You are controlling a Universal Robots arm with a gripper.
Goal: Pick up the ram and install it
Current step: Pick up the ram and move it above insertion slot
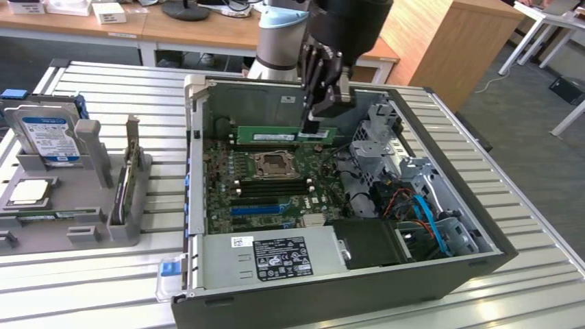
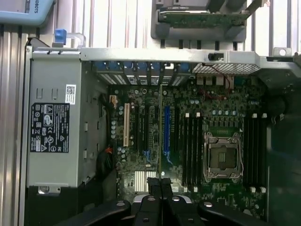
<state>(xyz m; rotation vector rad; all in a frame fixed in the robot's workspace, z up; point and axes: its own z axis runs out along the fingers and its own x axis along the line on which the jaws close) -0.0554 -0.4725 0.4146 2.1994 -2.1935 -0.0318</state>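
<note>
A slatted table [image 1: 109, 288] carries an open case [image 1: 302, 301]. On its motherboard [image 1: 224, 195] sits 1 CPU socket [image 1: 272, 164]. The power supply [image 1: 274, 257] lies on the socket's near side in the exterior view. A gray rack [image 1: 92, 205] stands well to the socket's left, outside the case. Just beyond the socket, the gripper [image 1: 314, 129] points down, its fingers clamped on the ram [image 1: 270, 136]. The ram is held level and on edge. Whether it touches the board cannot be told.
</note>
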